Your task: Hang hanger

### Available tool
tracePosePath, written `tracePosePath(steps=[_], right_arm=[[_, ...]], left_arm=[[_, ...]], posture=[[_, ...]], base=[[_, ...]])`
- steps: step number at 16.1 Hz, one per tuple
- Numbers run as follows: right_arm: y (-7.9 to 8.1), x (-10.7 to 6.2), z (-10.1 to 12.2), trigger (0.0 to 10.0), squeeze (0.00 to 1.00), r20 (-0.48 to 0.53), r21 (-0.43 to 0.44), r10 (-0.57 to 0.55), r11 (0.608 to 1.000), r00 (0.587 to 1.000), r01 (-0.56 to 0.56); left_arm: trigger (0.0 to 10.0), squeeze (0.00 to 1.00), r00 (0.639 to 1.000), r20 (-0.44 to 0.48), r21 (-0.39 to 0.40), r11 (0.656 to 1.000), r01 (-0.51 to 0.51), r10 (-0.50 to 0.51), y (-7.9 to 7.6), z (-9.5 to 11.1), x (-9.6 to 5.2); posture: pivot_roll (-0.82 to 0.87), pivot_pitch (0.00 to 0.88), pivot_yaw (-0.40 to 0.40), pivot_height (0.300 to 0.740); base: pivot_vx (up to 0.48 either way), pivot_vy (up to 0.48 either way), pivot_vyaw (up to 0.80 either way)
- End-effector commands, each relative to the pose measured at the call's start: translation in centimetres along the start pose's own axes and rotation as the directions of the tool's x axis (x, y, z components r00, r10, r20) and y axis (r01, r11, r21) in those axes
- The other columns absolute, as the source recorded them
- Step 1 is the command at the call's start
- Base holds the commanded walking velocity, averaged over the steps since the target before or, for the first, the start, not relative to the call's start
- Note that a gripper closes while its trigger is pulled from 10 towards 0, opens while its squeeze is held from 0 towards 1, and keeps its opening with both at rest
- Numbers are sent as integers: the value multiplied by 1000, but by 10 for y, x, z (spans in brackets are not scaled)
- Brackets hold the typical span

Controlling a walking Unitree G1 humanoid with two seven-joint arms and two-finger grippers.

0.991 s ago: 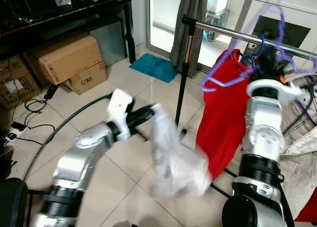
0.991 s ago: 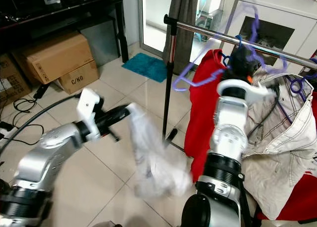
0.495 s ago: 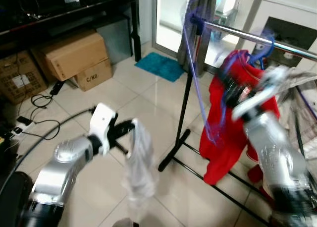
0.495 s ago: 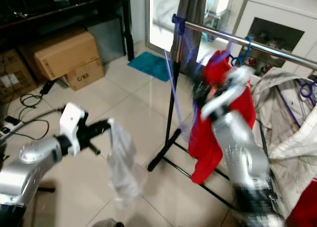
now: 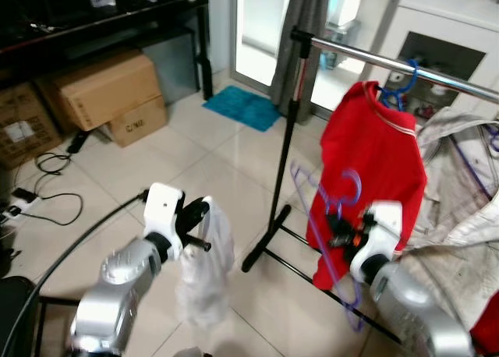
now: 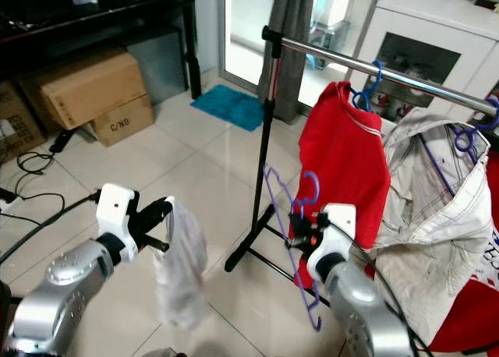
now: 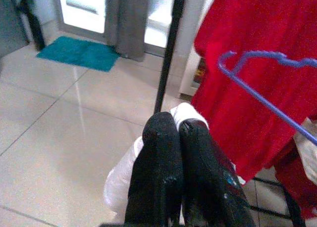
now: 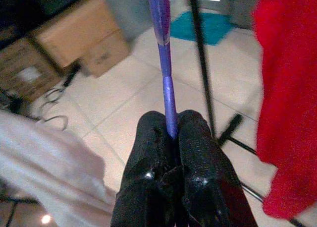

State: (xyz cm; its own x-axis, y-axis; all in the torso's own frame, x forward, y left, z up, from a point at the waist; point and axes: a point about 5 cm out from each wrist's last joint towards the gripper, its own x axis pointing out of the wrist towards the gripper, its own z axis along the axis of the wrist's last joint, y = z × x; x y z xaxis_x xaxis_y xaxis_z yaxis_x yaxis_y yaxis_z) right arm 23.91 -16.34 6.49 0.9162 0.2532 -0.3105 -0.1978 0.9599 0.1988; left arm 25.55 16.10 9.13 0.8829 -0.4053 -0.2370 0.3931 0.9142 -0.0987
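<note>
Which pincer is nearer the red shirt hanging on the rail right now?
Right. The right pincer, shut on the purple hanger, sits just in front of the red shirt. The left pincer, holding a white garment, is well off to the shirt's left.

Left claw (image 6: pixel 166 207) low over tiled floor (image 6: pixel 195 178), fingers pinched on white garment hanging limp. Right claw (image 6: pixel 302 231) clamps purple hanger (image 6: pixel 290 217) in front of red shirt (image 6: pixel 343 158). Shirt hangs from metal rail (image 6: pixel 366 65); beige garment (image 6: pixel 429 209) beside it. Teal mat (image 6: pixel 228 107) by doorway, cardboard boxes (image 6: pixel 93 92) at floor's left edge.
</note>
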Motion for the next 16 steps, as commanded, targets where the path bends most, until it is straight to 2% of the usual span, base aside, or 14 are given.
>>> tracePosePath(steps=[1,2,4,8,9,12,13,15,16], right_arm=[[-8,-1,2,10000,0,14,2,-68,998,998,68],[-9,-4,3,10000,0,20,22,-89,996,996,89],[-12,-4,8,10000,0,41,3,-102,995,994,102],[-9,-4,11,10000,0,46,-5,-73,997,996,74],[-7,-2,11,10000,0,46,1,-67,998,997,67],[1,4,14,10000,0,63,8,-50,999,997,50],[0,0,17,10000,0,80,7,-72,997,994,72],[2,-4,18,10000,0,84,-3,-57,998,995,57],[1,0,19,10000,0,90,12,-65,998,994,64]], left_arm=[[0,0,999,46,18,999,-29,28,1,9,-2],[0,0,997,53,12,999,-49,48,0,9,-2],[0,0,995,55,-16,997,-80,81,0,6,0],[0,0,993,67,-25,995,-94,95,-5,4,-4],[0,0,993,66,-14,996,-93,94,-6,5,-6],[0,0,998,59,39,999,-34,31,-8,7,-7],[10000,0,997,74,18,999,-33,32,-8,9,-1],[10000,0,995,67,13,997,-74,72,-7,14,10],[10000,0,995,68,20,997,-74,72,-10,16,11]], posture=[[26,37,-30,740],[28,43,-34,740],[4,51,-37,740],[17,73,-63,740],[31,77,-70,740],[34,67,-49,740],[-1,64,-32,740],[-2,56,-29,740],[21,59,-40,740]], base=[[0,0,-800],[0,0,0],[0,0,0],[0,0,-800],[0,0,-800],[0,0,0],[0,0,-800],[0,0,-800],[0,0,-800]])
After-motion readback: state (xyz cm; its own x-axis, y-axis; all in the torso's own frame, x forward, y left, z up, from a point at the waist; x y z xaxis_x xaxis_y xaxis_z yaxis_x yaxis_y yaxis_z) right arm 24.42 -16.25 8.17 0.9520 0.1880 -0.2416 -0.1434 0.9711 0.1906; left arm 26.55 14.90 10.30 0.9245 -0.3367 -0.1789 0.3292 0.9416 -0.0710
